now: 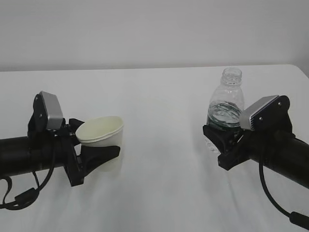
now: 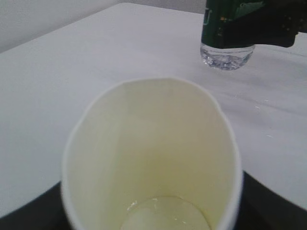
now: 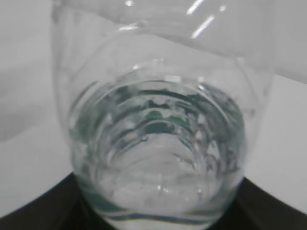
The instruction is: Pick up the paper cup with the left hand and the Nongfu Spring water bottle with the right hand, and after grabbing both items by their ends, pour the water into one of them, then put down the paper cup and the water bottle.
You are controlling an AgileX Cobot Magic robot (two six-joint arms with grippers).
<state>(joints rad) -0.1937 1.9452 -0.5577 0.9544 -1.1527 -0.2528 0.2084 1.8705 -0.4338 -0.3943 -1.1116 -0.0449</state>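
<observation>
Now left hand (image 1: pixel 99 150) grasping paper cup (image 1: pixel 101 130), tilted; right hand (image 1: pixel 223 141) grasping upright Nongfu Spring water bottle (image 1: pixel 226 104) above white table (image 1: pixel 159 96).

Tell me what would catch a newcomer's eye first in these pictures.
Two black arms face each other over a white table. On the left, fingers grip a tilted paper cup; on the right, the other arm clasps an upright, capless water bottle partly filled with water.

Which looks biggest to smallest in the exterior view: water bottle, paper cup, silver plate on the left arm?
1. Water bottle, clearly tallest.
2. Paper cup.
3. Silver plate on the left arm.
Cup and plate look close in size, so that order is unsure.
</observation>
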